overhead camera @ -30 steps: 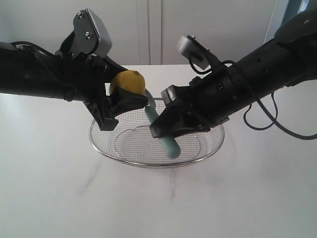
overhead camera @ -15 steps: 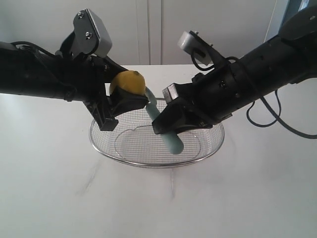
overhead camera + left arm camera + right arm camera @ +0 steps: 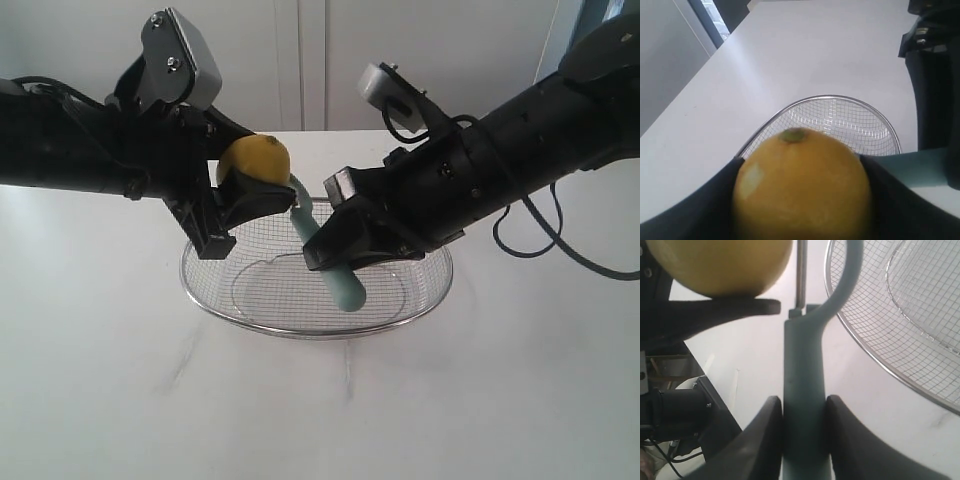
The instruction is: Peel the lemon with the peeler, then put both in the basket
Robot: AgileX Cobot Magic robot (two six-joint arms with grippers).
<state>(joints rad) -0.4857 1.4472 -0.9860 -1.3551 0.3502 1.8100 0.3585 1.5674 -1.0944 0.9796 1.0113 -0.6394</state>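
Yellow lemon (image 3: 256,158) is clamped in L gripper (image 3: 250,182), held up over basket (image 3: 310,334) at its far-left rim. R gripper (image 3: 335,252) grips teal peeler (image 3: 345,288) by the handle, head up just beside lemon, handle end low over basket.

The right tool (image 3: 322,255) hides the peeler (image 3: 346,290)'s mid-handle; the lemon (image 3: 800,185)'s underside is cut off.
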